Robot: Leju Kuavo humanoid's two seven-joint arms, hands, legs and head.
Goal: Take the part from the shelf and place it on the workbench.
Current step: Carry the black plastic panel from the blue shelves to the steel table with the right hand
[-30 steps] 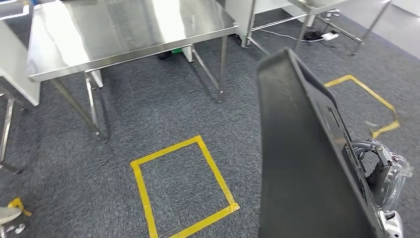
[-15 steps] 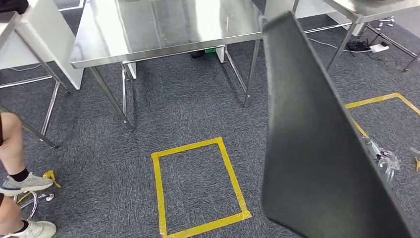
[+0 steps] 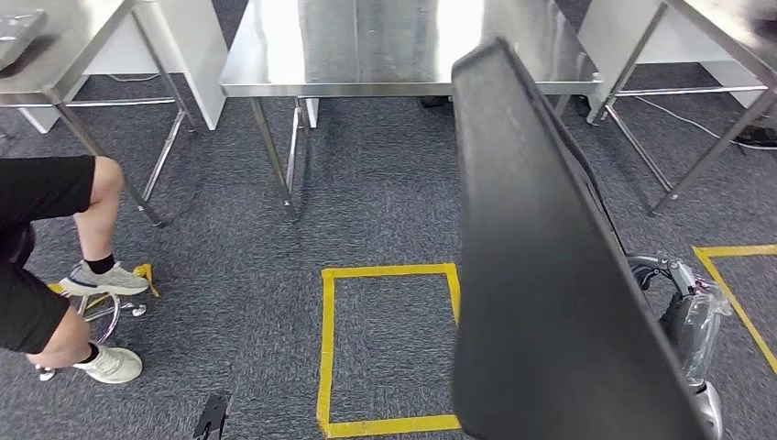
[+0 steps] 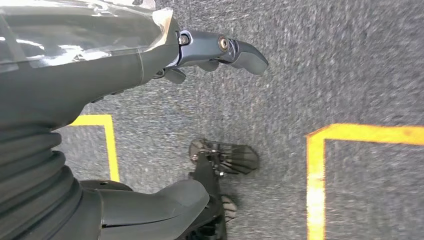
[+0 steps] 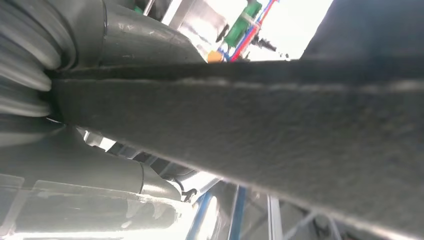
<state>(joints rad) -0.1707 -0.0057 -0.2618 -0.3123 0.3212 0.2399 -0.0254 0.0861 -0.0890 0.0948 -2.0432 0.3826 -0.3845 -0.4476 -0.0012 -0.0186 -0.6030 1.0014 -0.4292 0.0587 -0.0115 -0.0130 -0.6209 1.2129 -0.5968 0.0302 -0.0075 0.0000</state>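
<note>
The part (image 3: 541,275) is a large flat dark panel, standing tilted on edge at the right of the head view and hiding much of the floor there. My right hand (image 3: 687,321) grips it from behind, low on its right side. In the right wrist view the panel's edge (image 5: 300,125) runs across the picture, clamped between my right hand's (image 5: 75,165) thumb and palm. The steel workbench (image 3: 385,46) stands straight ahead, beyond the panel's top end. My left hand (image 4: 100,75) hangs over the carpet with fingers apart and holds nothing.
A yellow tape square (image 3: 326,348) marks the grey carpet in front of the workbench; another tape outline (image 3: 733,284) lies at the right. A person sits on a stool (image 3: 46,229) at the left. More steel tables stand left (image 3: 55,46) and right (image 3: 724,37).
The camera has turned, so the whole scene shifted: the workbench now lies straight ahead and a seated person's legs have come in at the left. The panel stays in my right hand.
</note>
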